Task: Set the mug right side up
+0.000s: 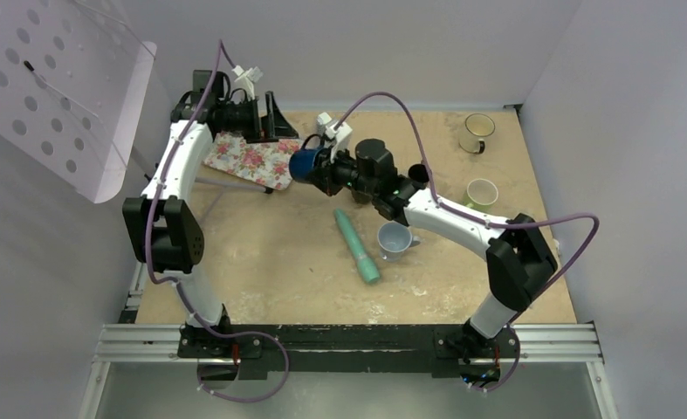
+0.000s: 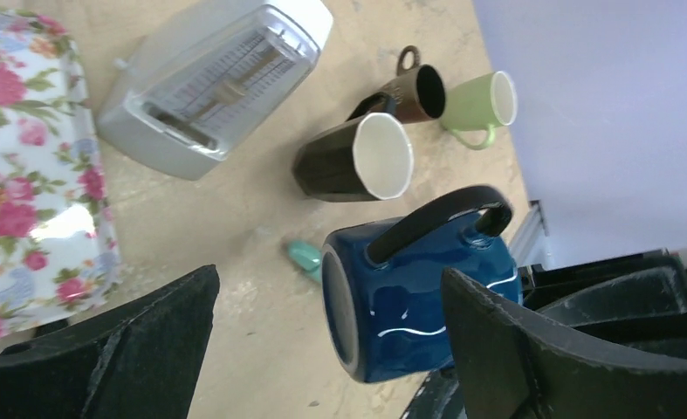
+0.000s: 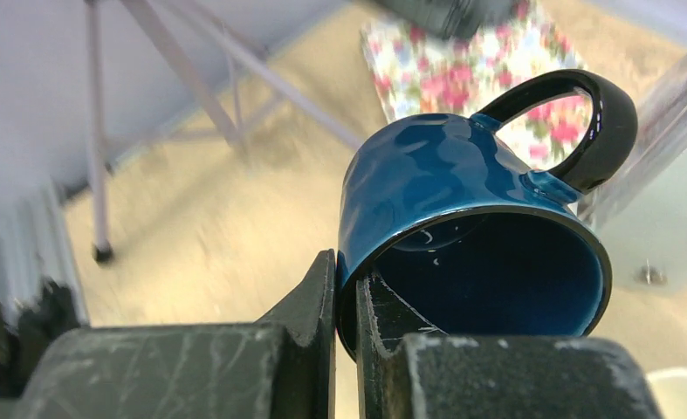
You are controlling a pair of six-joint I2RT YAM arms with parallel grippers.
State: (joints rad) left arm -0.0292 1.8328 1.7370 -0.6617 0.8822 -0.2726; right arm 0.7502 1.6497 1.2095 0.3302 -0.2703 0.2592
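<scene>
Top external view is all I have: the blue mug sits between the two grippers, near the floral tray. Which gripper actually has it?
Observer: The right gripper has it. Its wrist view shows the jaws pinched on the rim of the blue mug, one finger inside, one outside.
Operator: Is the left one gripping too?
Observer: No. The left gripper is wide open; its fingers stand far apart to either side of the mug, not gripping it.
Operator: Which way is the mug facing?
Observer: It is on its side, mouth towards the right wrist camera, with the black handle uppermost in that view.
</scene>
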